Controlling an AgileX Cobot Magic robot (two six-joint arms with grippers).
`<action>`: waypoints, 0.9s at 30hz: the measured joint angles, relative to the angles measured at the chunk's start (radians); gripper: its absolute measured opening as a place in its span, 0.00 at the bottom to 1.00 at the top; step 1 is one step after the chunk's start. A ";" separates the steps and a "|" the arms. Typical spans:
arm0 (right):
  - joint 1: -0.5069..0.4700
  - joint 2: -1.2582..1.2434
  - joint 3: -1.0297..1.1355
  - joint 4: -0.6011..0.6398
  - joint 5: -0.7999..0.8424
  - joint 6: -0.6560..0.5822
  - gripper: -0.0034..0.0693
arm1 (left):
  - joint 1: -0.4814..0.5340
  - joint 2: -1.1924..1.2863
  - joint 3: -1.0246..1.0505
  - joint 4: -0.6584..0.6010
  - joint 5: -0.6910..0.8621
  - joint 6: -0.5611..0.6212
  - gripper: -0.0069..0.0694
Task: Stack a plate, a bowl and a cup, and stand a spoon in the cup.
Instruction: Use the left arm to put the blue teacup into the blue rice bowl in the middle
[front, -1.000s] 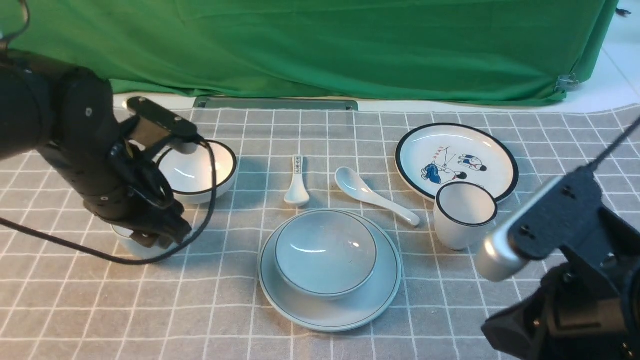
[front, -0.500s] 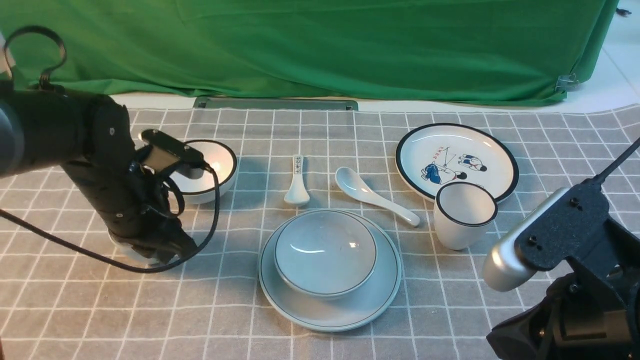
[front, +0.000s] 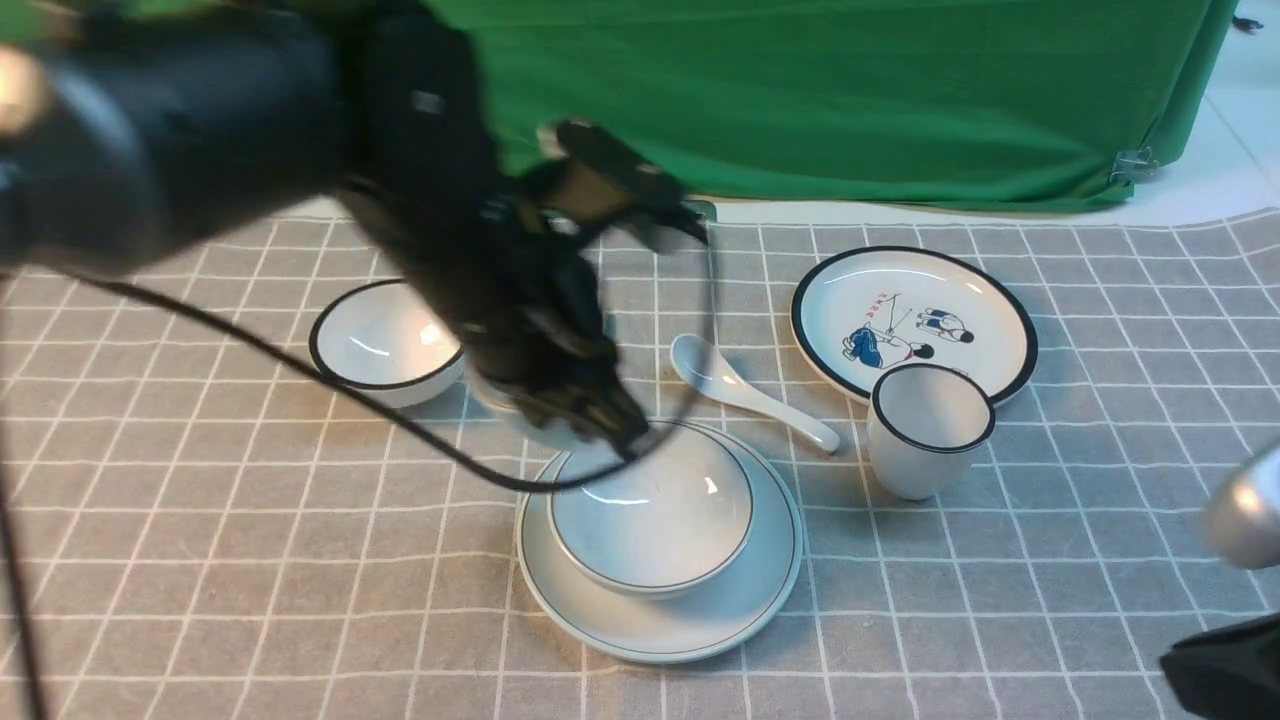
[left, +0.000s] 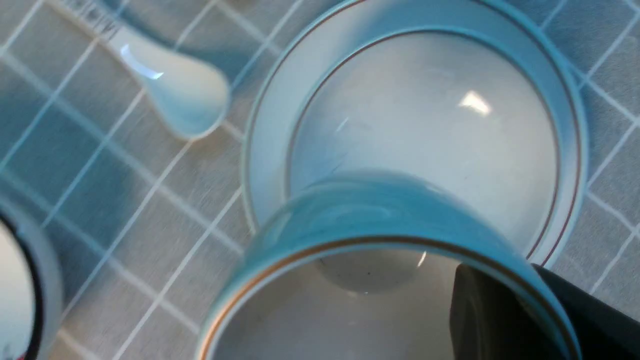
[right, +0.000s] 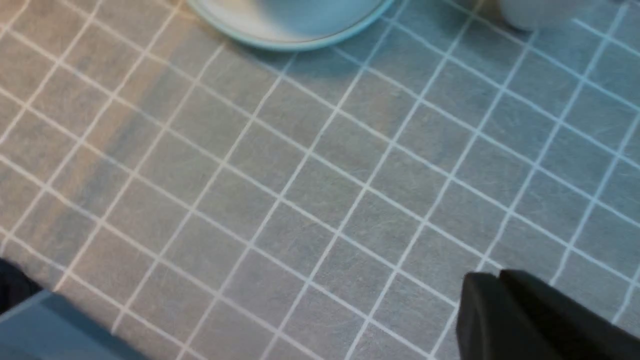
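Grey checked cloth carries the plate with the bowl on it, and I see my left gripper clamped on the cup over the bowl's far-left rim, the spoon lying just behind the plate, the right gripper pinched closed.

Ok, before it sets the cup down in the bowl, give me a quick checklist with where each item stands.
1. Grip: ok, the left gripper holds the cup, one finger inside its rim.
2. Base: ok, the bowl sits empty on the plate.
3. Alignment: not ok, the cup hangs near the bowl's far-left rim, not its middle.
4. Tilt: cannot tell, front view blurred.
5. Path: ok, the spoon lies on the cloth beyond the plate.
6. Other arm: ok, the right gripper is shut over bare cloth.
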 joint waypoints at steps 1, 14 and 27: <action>0.000 -0.007 0.000 0.000 0.003 0.002 0.13 | -0.008 0.012 -0.005 0.000 0.001 0.000 0.13; 0.000 -0.090 0.000 -0.003 0.030 0.040 0.13 | -0.039 0.277 -0.184 0.034 0.107 0.009 0.13; 0.000 -0.090 0.000 -0.005 -0.005 0.041 0.14 | -0.039 0.312 -0.187 0.032 0.043 0.010 0.15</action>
